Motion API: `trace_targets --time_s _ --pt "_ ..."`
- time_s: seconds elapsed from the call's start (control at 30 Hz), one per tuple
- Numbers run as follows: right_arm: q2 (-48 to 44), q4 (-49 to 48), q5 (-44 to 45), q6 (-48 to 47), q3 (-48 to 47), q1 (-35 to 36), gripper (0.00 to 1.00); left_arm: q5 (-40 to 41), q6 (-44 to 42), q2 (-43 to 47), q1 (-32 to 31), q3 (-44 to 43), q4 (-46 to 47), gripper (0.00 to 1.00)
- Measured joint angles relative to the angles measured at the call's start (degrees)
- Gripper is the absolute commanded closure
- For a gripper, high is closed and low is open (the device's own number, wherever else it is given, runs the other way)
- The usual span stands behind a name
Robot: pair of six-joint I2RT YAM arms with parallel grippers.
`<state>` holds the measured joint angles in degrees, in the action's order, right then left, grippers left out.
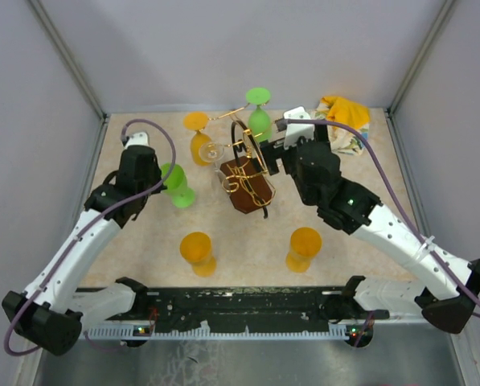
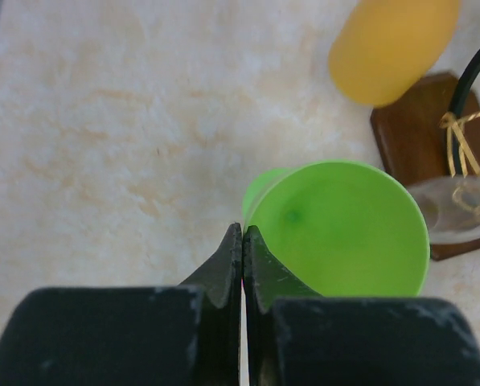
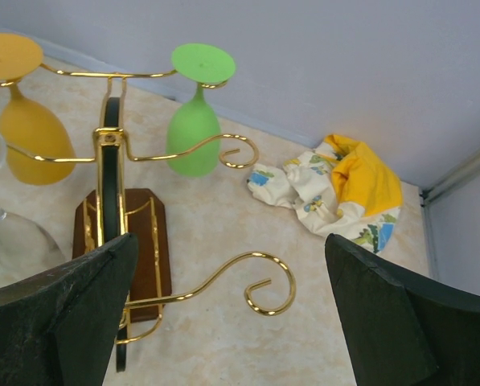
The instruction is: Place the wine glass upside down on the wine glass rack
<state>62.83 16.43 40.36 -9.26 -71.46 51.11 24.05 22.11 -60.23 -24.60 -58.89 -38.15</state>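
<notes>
- The green glass point(image 2: 344, 229) stood mouth up, its stem axis roughly vertical, near the rack point(image 1: 246, 183) on the rack's left side. The left arm was the nearer one.
- From the left gripper point(image 2: 242, 241) the glass lay directly ahead and a little right, with the rack further right. The glass would probably need turning over on the way.
- The left gripper was clenched at the glass's rim. It seemed to pinch the thin wall, one finger over the bowl and one outside.
- The right gripper point(image 3: 230, 241) gaped wide by the rack's right side, holding nothing.
</notes>
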Motion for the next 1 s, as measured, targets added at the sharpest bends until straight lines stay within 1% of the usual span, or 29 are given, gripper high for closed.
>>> trace_targets --time_s 0.13,0.37,0.47,0.57,0.7,0.77,0.87,1.0 --pt "3.08 2.19 -3.69 4.28 -2.58 -0.02 0.01 3.15 -4.33 -0.52 0.0 -6.16 3.17 1.0" --pt "7.48 3.74 -12.98 14.21 -7.69 -0.02 0.01 7.28 -16.46 -1.57 0.0 -21.22 9.81 1.0" --pt "8.13 3.23 -15.37 16.79 -9.73 -0.02 0.01 6.75 -22.58 -0.9 0.0 -23.91 16.17 1.0" --pt "9.09 2.86 -18.1 18.88 -13.07 -0.02 0.01 3.61 -29.16 1.9 -0.02 -19.78 26.1 1.0" --pt "12.02 1.64 -23.56 21.7 -18.75 -1.22 0.01 -2.27 -36.48 5.79 -0.07 -8.33 42.12 1.0" --pt "13.79 0.33 -29.0 24.13 -20.98 -3.85 0.01 -5.09 -38.8 5.68 -0.07 -4.5 48.28 1.0" --pt "16.22 -2.38 -36.65 29.0 -22.84 -9.51 0.01 -9.68 -40.89 3.5 -0.17 -1.75 56.33 1.0" --pt "19.63 -3.98 -44.11 35.08 -26.18 -14.25 0.02 -14.56 -44.0 3.08 -0.94 3.26 68.26 1.0"
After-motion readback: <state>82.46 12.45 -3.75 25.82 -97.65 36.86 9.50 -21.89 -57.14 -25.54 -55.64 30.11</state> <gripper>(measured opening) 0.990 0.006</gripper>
